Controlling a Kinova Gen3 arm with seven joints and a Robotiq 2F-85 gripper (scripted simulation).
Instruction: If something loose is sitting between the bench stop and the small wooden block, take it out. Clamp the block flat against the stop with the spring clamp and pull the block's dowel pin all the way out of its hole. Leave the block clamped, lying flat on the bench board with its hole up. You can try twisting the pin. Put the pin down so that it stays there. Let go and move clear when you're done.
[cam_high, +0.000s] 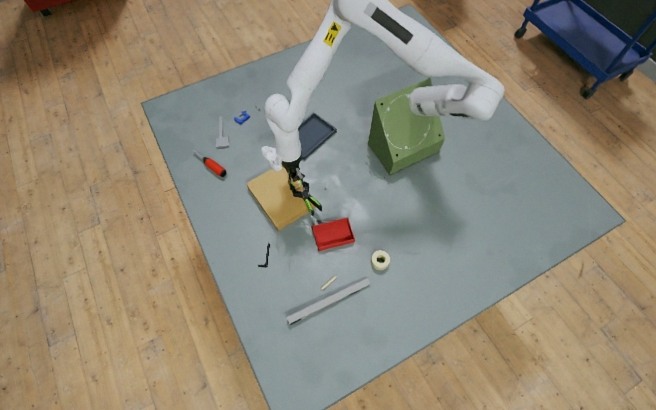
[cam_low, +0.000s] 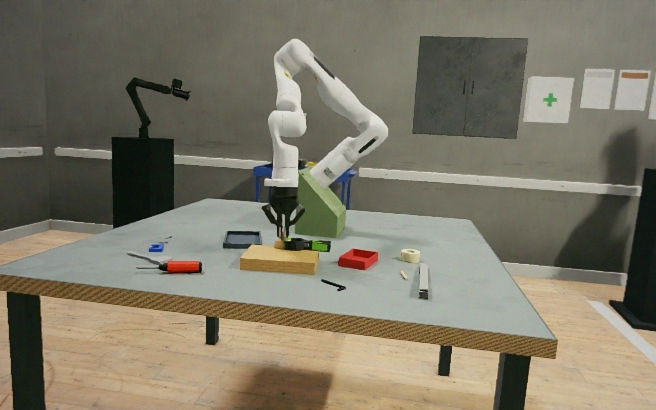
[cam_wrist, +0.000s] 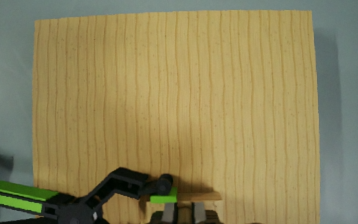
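The bench board (cam_high: 272, 205) (cam_low: 280, 262) (cam_wrist: 175, 100) lies flat. The black and green spring clamp (cam_high: 312, 204) (cam_low: 300, 244) (cam_wrist: 75, 210) lies across its edge. One green jaw pad is against the narrow wooden stop (cam_wrist: 210, 196); the other jaw is hidden. The small wooden block (cam_low: 278, 244) is mostly hidden beneath the gripper, so its contact with the stop cannot be seen. My gripper (cam_low: 283, 234) (cam_wrist: 185, 212) points straight down over the block, its fingers closed on the upright dowel pin. The pin's lower end and the hole are hidden.
A red tray (cam_high: 333, 234) (cam_low: 358, 259) is beside the clamp handles. A dark tray (cam_high: 317, 135) (cam_low: 242, 239) is behind the board. A pale stick (cam_high: 329, 283) (cam_low: 404, 275), tape roll (cam_high: 380, 264), grey bar (cam_high: 328, 301), black hex key (cam_high: 267, 255) and red screwdriver (cam_high: 214, 166) lie around.
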